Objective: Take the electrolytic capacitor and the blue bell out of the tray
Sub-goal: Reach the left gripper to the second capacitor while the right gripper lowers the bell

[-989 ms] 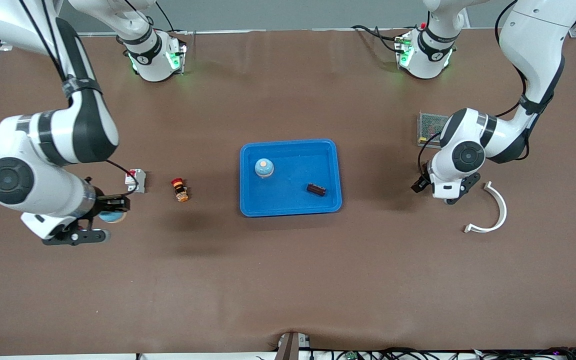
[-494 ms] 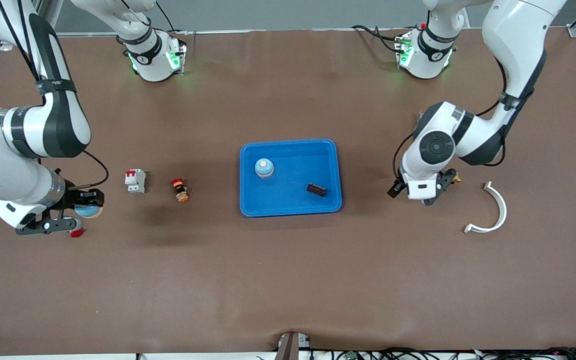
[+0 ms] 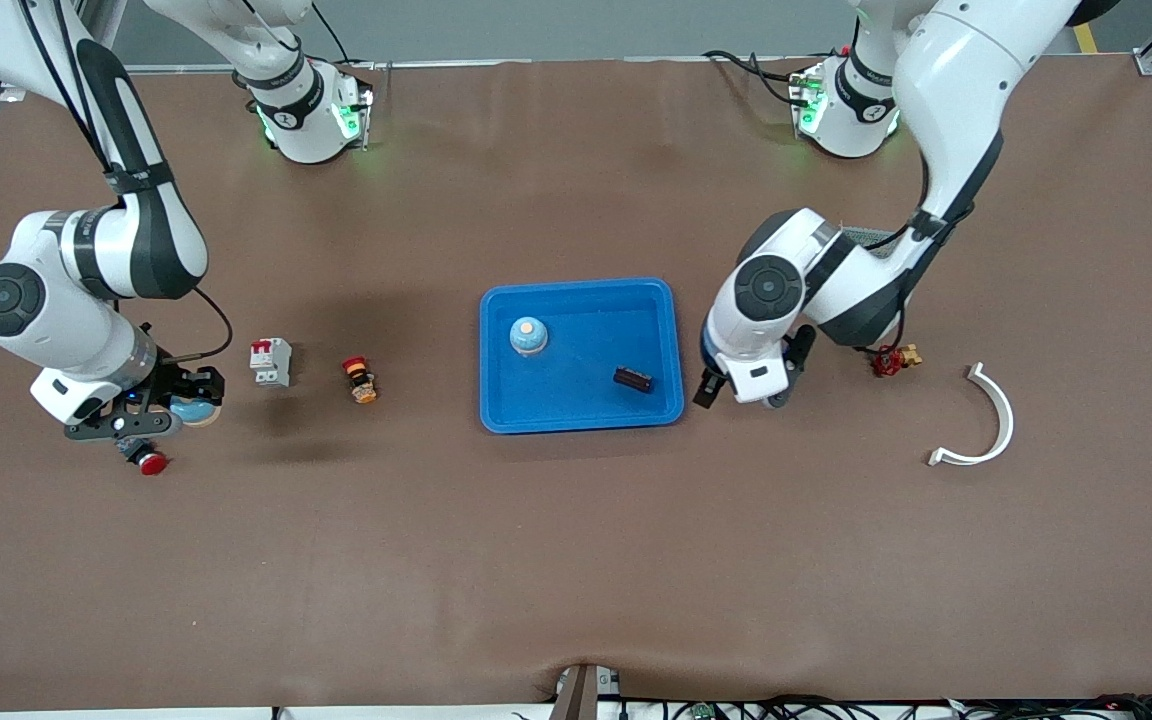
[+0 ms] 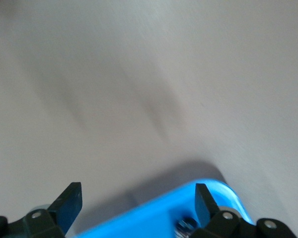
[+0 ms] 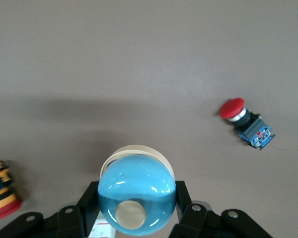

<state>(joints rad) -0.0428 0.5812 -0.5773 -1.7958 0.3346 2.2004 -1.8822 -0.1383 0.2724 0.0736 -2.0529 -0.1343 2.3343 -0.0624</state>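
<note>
right gripper (image 3: 161,410) sits at the right arm's end of the table, and from my seat i see its fingers (image 5: 181,210) clamped on a blue bell (image 5: 137,201) with a cream button on top, held well above the brown table (image 3: 576,560); a red push button (image 3: 148,461) lies near it, a little nearer the front camera, and a white breaker with red switches (image 3: 270,361) stands just beside it toward the middle. left gripper (image 3: 736,390) hangs right next to the blue tray (image 3: 580,422), at the edge facing the left arm's end; in the left wrist view its fingers (image 4: 69,203) stand well apart with nothing between them, over the tray's rim. inside the tray i see a second blue bell (image 3: 528,336) and a dark capacitor (image 3: 633,379), apart from each other, the capacitor lying nearer the front camera. a small red and orange button (image 3: 360,379) rests between the breaker and the tray. toward the left arm's end lie a small red part (image 3: 891,359) and a white curved piece (image 3: 981,418)
</note>
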